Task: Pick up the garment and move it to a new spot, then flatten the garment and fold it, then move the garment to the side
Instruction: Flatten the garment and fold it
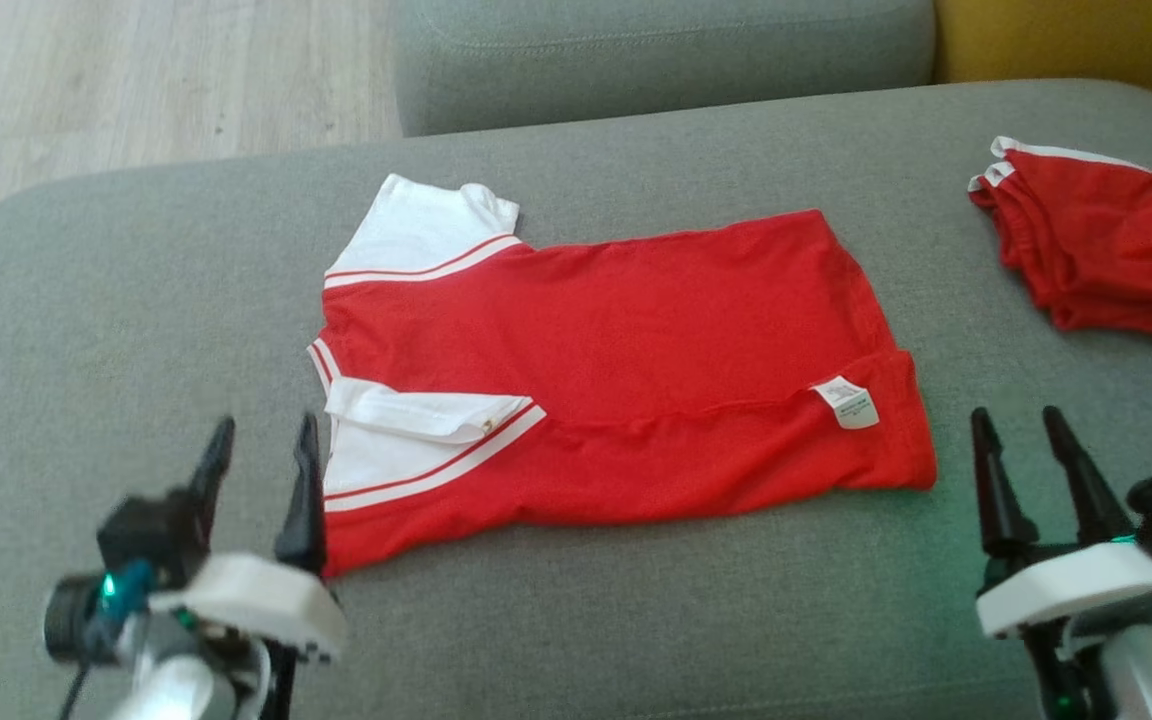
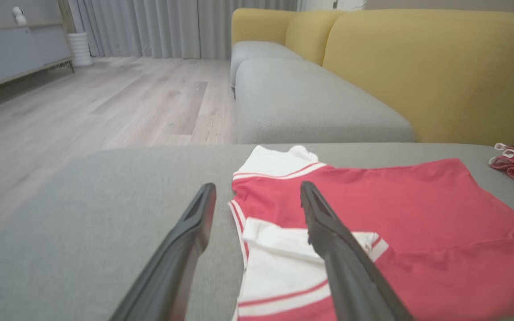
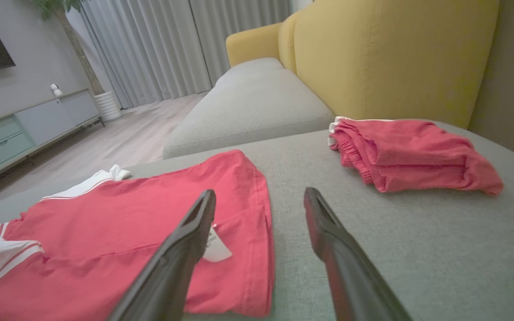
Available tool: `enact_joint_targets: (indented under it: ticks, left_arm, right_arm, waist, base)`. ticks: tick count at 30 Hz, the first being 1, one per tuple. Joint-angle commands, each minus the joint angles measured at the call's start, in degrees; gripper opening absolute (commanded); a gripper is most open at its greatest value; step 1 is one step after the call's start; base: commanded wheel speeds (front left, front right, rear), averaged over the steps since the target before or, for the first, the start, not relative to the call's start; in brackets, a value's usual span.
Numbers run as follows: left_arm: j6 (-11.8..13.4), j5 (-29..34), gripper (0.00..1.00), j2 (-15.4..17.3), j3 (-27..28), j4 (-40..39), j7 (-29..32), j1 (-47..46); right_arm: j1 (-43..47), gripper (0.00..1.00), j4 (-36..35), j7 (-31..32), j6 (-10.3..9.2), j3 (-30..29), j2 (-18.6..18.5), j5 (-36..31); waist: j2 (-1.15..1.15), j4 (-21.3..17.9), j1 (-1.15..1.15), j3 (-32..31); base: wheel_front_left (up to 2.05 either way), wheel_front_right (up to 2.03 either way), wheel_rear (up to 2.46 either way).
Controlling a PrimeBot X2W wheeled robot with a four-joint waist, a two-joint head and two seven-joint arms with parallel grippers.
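The garment (image 1: 626,370) is a red shirt with white sleeves and red stripes, lying flat on the grey sofa cushion (image 1: 116,330), collar end to the left, a white label showing near its hem on the right. My left gripper (image 1: 261,450) stands open at the shirt's near-left corner, next to the near sleeve; in the left wrist view the left gripper (image 2: 257,196) hangs over the collar edge of the garment (image 2: 417,214). My right gripper (image 1: 1021,435) is open just right of the hem, above bare cushion; the right gripper (image 3: 259,200) shows beside the garment (image 3: 150,223).
A second red piece of clothing (image 1: 1101,240) lies folded at the far right of the cushion (image 3: 417,249). Behind are another grey seat (image 1: 656,55) and a yellow backrest (image 2: 426,67). Wooden floor (image 1: 136,80) lies beyond the cushion's left edge.
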Motion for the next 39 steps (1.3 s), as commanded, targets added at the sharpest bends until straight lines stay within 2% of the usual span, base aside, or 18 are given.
enact_joint_targets:
  ticks: [1,5,8,17,31,32,33,34,35,36,39]
  left_arm:
    - [-0.7,1.25,1.0,0.67,3.88,-1.64,-0.69,-2.35]
    - [-3.79,2.85,1.0,-1.43,6.0,0.14,-0.69,-0.87]
    - [-5.63,0.65,1.0,-1.99,5.91,4.13,0.56,-0.49]
    - [-9.63,-3.73,1.0,-2.87,1.95,11.99,13.16,-3.96]
    - [-13.66,-7.81,1.0,-4.3,0.81,22.23,20.16,-8.26]
    - [-13.97,-7.98,0.85,-4.36,0.73,22.51,20.35,-8.42]
    - [-14.22,-8.1,0.38,-4.42,0.69,22.7,20.38,-8.55]
    - [-14.47,-8.14,0.0,-4.44,0.6,22.84,20.36,-8.66]
    - [-14.68,-8.18,0.0,-4.42,0.53,22.96,20.35,-8.73]
    - [-14.86,-8.16,0.0,-4.35,0.53,22.99,20.14,-8.8]
    - [-14.95,-8.07,0.0,-3.9,0.79,22.75,19.35,-8.76]
  right_arm:
    - [-1.12,1.0,-2.95,0.88,-0.04,0.34,0.29,-1.09]
    - [-0.29,1.0,-4.78,5.35,-0.04,-0.64,2.14,-3.5]
    - [-1.37,1.0,-4.28,9.95,-0.04,-0.51,2.77,-4.03]
    - [-6.27,1.0,3.28,21.23,-0.04,-2.56,3.19,-4.76]
    - [-11.76,1.0,10.57,26.13,-0.04,1.06,4.8,-4.26]
    - [-12.01,1.0,10.96,26.21,-0.04,1.49,4.76,-4.02]
    - [-12.23,0.91,11.29,26.19,-0.04,1.86,4.65,-3.76]
    - [-12.43,0.58,11.6,26.04,-0.04,2.14,4.51,-3.5]
    - [-12.63,0.31,11.92,25.7,-0.04,2.28,4.28,-3.3]
    - [-12.77,0.0,12.29,25.36,-0.04,2.42,3.98,-3.21]
    - [-13.02,0.0,12.76,24.1,-0.04,2.73,2.93,-2.92]
  waist:
    - [0.0,0.13,0.0,0.26]
    - [0.0,0.34,0.0,0.82]
    - [0.0,0.33,0.0,1.4]
    - [0.0,1.18,0.0,3.48]
    - [0.0,0.37,0.0,6.12]
    - [0.0,0.39,0.0,6.16]
    - [0.0,0.41,0.0,6.14]
    - [0.0,0.45,0.0,6.09]
    - [0.0,0.5,0.0,5.97]
    - [0.0,0.57,0.0,5.75]
    - [0.0,0.76,0.0,4.75]
  base:
    - [0.0,0.0,0.0]
    - [0.0,0.0,0.0]
    - [0.0,0.0,0.0]
    - [0.0,0.0,0.0]
    - [0.0,0.0,0.0]
    - [0.0,0.0,0.0]
    - [0.0,0.0,0.0]
    - [0.0,0.0,0.0]
    - [0.0,0.0,0.0]
    - [0.0,0.0,0.0]
    - [0.0,0.0,0.0]
